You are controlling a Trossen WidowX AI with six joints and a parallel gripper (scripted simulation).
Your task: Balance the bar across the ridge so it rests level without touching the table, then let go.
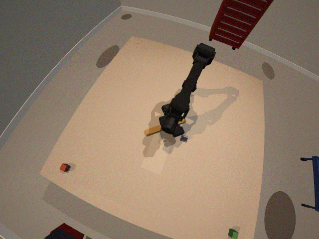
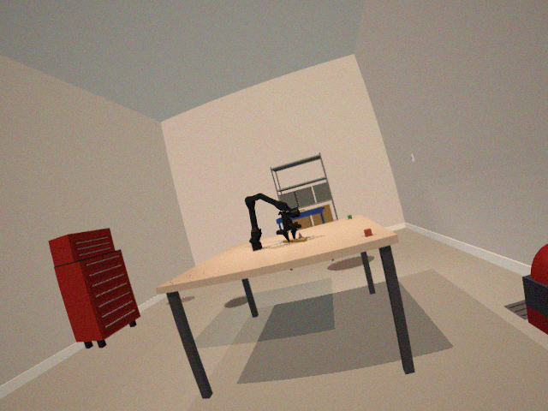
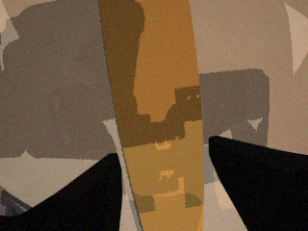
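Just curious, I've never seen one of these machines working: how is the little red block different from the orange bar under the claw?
The red block is short and cube-like; the orange bar is long and flat. The block sits alone near a table corner, far from the arm; the bar lies mid-table. Nothing touches the block; the claw stands astride the bar, a finger on either side. Both rest on the table.

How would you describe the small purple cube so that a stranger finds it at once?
Start at the black arm on the table. Beside its claw and the orange bar lies the purple cube; the only other cubes, red and green, sit far away.
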